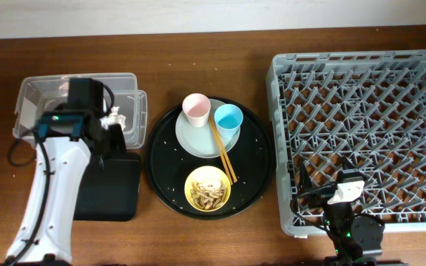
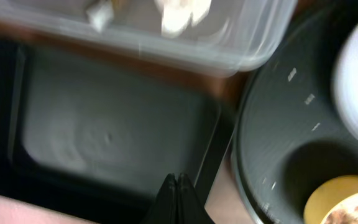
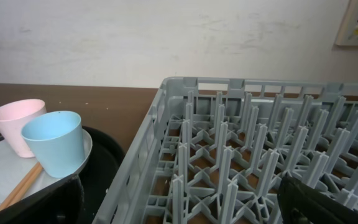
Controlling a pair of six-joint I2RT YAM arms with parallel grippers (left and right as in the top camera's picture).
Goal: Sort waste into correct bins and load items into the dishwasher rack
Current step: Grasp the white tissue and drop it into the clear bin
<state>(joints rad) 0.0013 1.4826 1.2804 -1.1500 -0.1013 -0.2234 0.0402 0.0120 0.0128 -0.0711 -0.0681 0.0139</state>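
Observation:
The crumpled white paper ball (image 1: 117,118) lies in the clear box (image 1: 39,92); it also shows in the left wrist view (image 2: 179,15). My left gripper (image 2: 178,183) is shut and empty, above the far rim of the shallow black tray (image 2: 104,130), which sits by the box (image 1: 120,192). On the round tray are the pale plate (image 1: 194,140), pink cup (image 1: 196,108), blue cup (image 1: 228,118), chopsticks (image 1: 224,151) and the yellow bowl (image 1: 208,188) with brownish scraps. My right gripper (image 3: 182,205) is open over the front-left corner of the grey rack (image 1: 361,133). I cannot make out the gold wrapper.
The large round black tray (image 1: 254,159) lies between the bins and the rack. The left arm (image 1: 58,185) crosses over the black rectangular tray. The rack's upright pegs (image 3: 241,155) stand just ahead of my right fingers. A pale wall is behind the table.

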